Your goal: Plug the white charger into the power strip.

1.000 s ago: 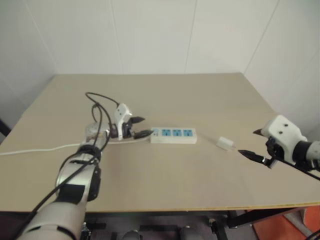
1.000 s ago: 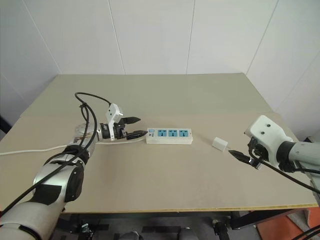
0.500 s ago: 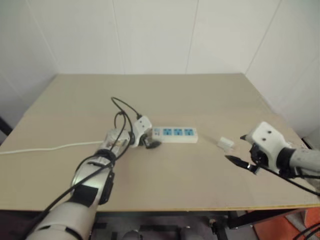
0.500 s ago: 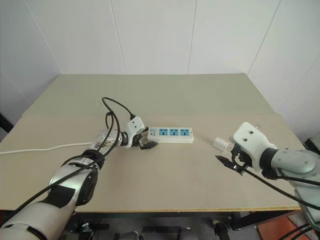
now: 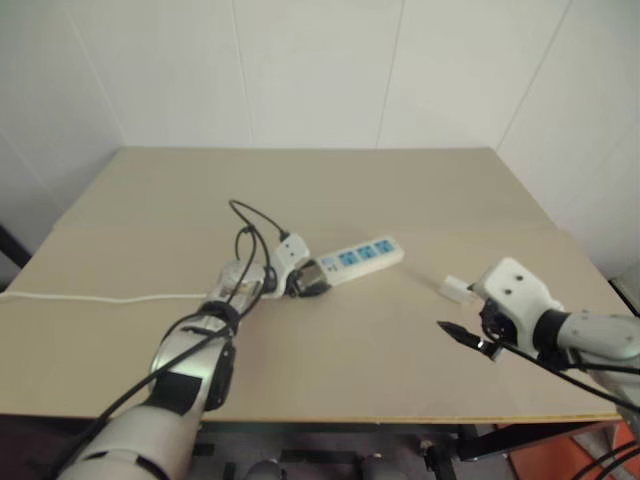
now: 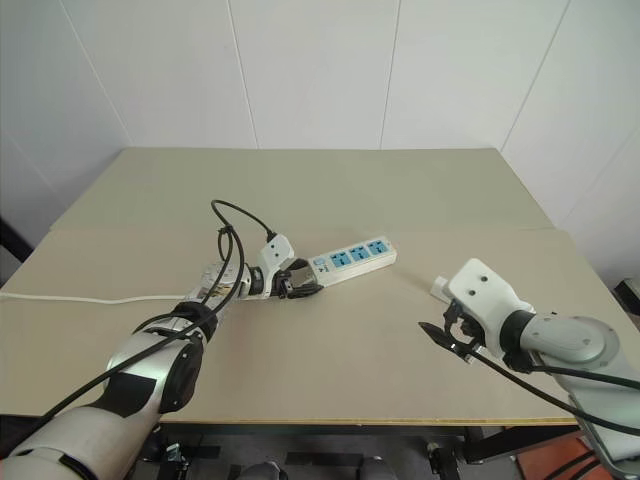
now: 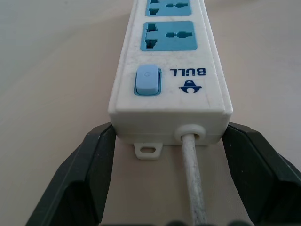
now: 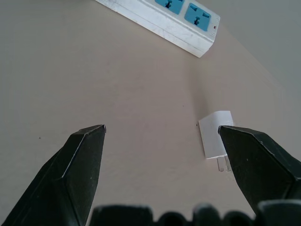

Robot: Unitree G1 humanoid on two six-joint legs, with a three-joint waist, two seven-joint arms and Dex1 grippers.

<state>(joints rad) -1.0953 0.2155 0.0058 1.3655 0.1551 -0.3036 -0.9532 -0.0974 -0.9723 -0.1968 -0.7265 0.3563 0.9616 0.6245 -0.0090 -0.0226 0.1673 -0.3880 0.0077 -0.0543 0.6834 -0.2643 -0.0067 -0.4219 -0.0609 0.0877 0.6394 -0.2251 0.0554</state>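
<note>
- Now the left end effector is clamped on the switch end of the power strip; in the left wrist view its two black fingers press against both sides of the strip's end, where the thin white cord comes out.
- On the tan bench the power strip lies slanted, its far end angled away toward the right, with its blue sockets facing up.
- Meanwhile the right end effector hangs over the bench near the right edge with its fingers spread wide and nothing between them.
- Just beside it, the white charger lies on the bench, prongs pointing sideways, well apart from the strip.
- Beyond the left arm, the cord runs off toward the bench's left edge.
</note>
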